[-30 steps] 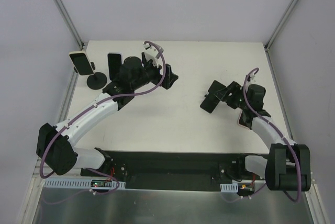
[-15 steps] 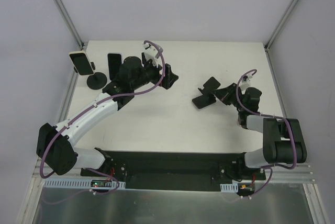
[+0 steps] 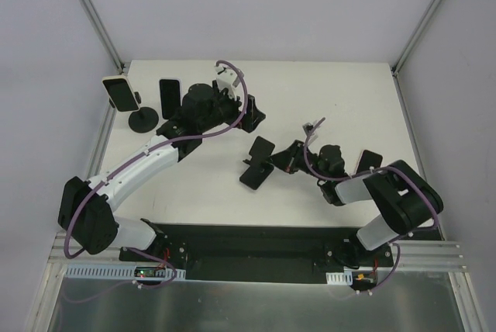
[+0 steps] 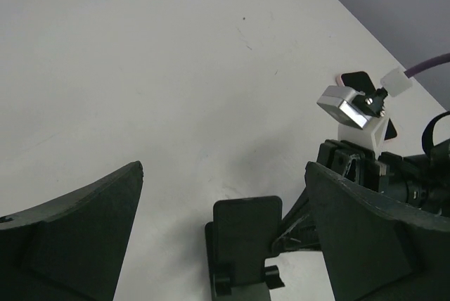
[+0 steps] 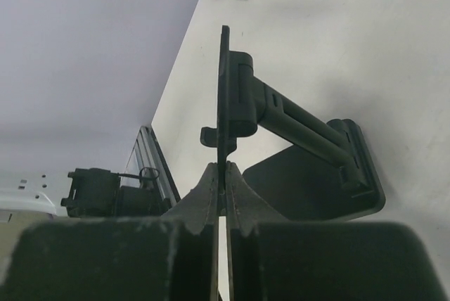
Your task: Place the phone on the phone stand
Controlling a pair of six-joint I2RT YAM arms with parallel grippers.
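Observation:
The black phone stand sits mid-table, its back plate upright. My right gripper is shut on the edge of that plate; in the right wrist view the thin plate runs straight down between the closed fingertips. A pink-edged phone lies flat on the table beside the right arm, and the left wrist view shows it behind the right wrist camera. My left gripper hovers open above and behind the stand, holding nothing.
At the back left a white-edged phone rests on a round-based holder. A dark phone stands upright next to it. The left arm passes in front of that corner. Metal frame posts rise at the table's back corners.
The right gripper has shut on the stand and swept left with it, from the right side to mid-table. The left arm has barely moved.

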